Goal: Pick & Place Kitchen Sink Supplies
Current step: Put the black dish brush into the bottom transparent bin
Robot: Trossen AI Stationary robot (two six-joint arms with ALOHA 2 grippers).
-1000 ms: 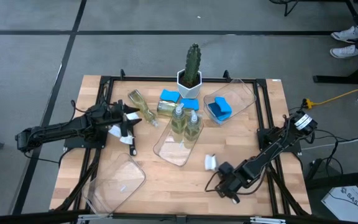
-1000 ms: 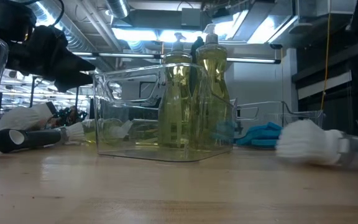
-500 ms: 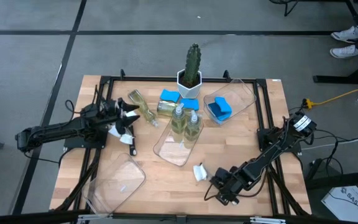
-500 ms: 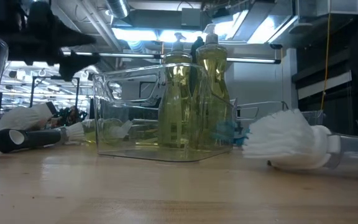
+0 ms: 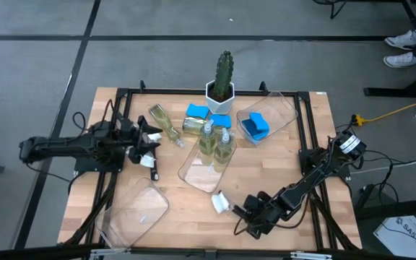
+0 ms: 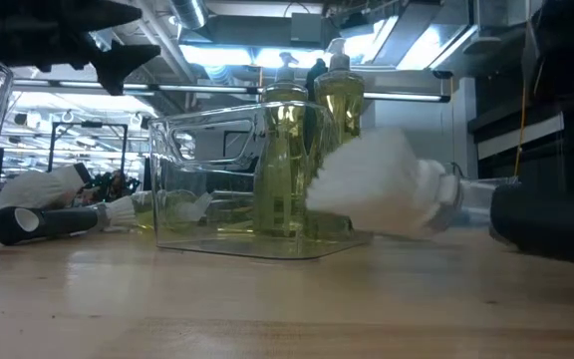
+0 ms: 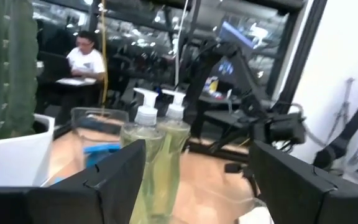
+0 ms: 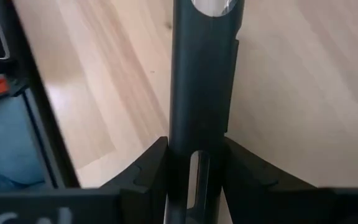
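Note:
My right gripper (image 5: 245,212) is low near the table's near edge, shut on a black-handled brush whose white head (image 5: 219,202) points toward the table's left. My left gripper (image 5: 150,137) hovers open over the left side, next to a brush (image 5: 151,166) lying on the wood. Two bottles (image 5: 215,142) of yellow-green liquid stand upright in a clear tray (image 5: 201,177). Two more bottles (image 5: 162,120) lie on their sides behind it. Two blue sponges (image 5: 197,110) lie by the cactus, and a third (image 5: 255,126) lies in the far tray. My right gripper pinches the brush's black handle (image 8: 201,93) between its two fingers (image 8: 149,167). The handle runs across them, between the tips. The fingers come steeply down from the table's right. The brush lies about level with its white head (image 6: 377,194) off the wood.
A cactus in a white pot (image 5: 222,85) stands at the far edge. An empty clear tray (image 5: 137,211) sits at the near left corner, and another (image 5: 284,108) at the far right. Black frame rails (image 5: 309,137) run along the sides. Bare wood (image 5: 266,170) lies between trays and right arm.
My right gripper has carried the brush along the near edge toward the table's left, and the white head has risen off the wood. My left gripper has risen a little and stays open.

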